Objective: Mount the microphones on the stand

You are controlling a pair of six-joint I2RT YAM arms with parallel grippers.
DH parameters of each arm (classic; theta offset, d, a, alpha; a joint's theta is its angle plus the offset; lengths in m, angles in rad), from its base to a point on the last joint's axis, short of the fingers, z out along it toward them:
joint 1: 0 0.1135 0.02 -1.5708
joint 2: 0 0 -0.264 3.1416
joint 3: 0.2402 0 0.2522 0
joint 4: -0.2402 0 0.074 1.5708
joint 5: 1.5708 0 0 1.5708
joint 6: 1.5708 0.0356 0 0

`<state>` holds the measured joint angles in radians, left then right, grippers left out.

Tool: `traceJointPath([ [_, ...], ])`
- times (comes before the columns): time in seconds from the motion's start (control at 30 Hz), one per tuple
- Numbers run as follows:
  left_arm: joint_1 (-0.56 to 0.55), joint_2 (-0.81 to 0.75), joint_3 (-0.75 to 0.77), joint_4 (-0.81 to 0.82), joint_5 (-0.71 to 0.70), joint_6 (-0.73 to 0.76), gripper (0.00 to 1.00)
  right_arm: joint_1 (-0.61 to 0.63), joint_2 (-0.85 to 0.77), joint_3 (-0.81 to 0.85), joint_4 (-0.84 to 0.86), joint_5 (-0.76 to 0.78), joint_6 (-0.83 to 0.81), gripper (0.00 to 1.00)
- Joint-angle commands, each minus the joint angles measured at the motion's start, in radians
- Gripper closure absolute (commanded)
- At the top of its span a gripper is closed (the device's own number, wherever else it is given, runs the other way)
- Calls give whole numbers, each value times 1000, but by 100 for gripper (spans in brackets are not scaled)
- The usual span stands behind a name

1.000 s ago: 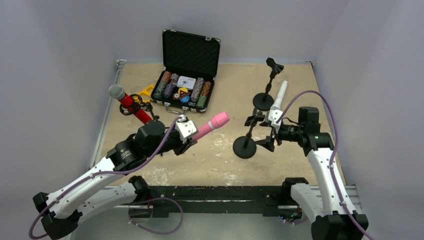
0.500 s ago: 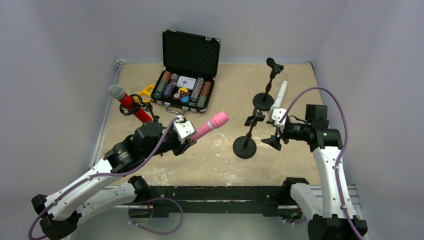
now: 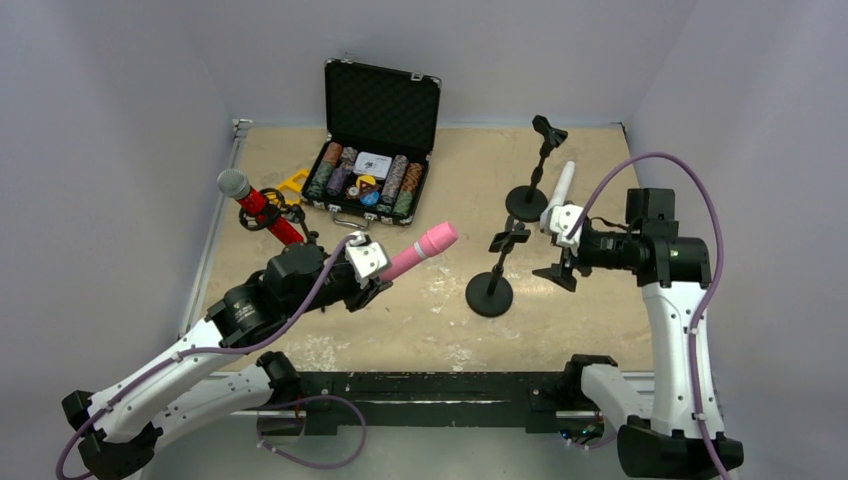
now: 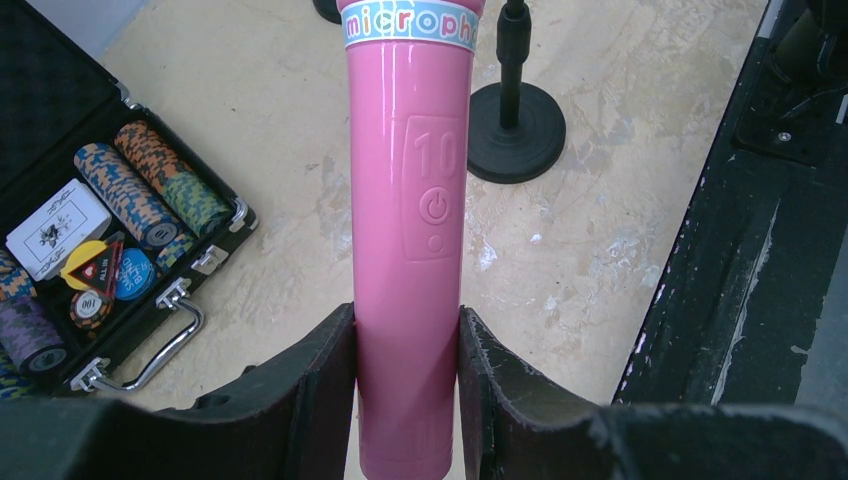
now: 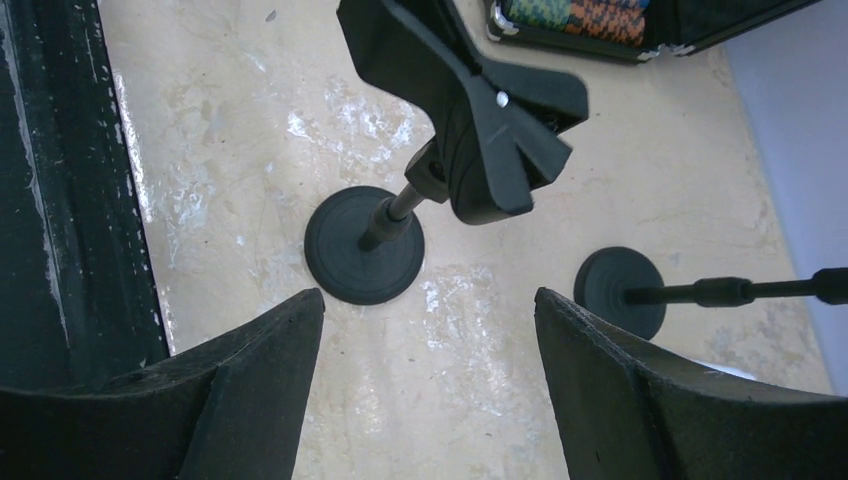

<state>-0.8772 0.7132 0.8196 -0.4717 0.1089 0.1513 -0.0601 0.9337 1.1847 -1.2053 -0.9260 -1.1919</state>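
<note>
- The desk has a sandy beige top with pale white scuffs towards its near side; a black rail runs along the near edge.
- An open black case sits at the far middle, lid upright, with rows of poker chips inside.
- A small yellow piece lies just left of the case.
- The near stand rests on its round black base near the centre.
- The far stand stands behind it, well apart.
- The white microphone appears to lie just right of the far stand's base.
- The left stand is near the left edge.
</note>
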Motion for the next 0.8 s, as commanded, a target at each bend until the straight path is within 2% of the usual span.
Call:
traceJointPath([
  [0.0,4,-12,-3,67,19,15,100,11,47,161,-141,-18,-72,19],
  [0.1,4,-12,-3,67,19,15,100,116,102,253,-174,18,-63,19],
  [0.23,4,-16,-4,65,13,19,100,258,142,322,-132,79,9,19],
  [0.5,4,-20,-7,68,13,19,100,369,254,449,-180,122,-126,16],
  [0.77,4,-32,-11,68,2,24,100,409,362,475,-185,170,-131,25],
])
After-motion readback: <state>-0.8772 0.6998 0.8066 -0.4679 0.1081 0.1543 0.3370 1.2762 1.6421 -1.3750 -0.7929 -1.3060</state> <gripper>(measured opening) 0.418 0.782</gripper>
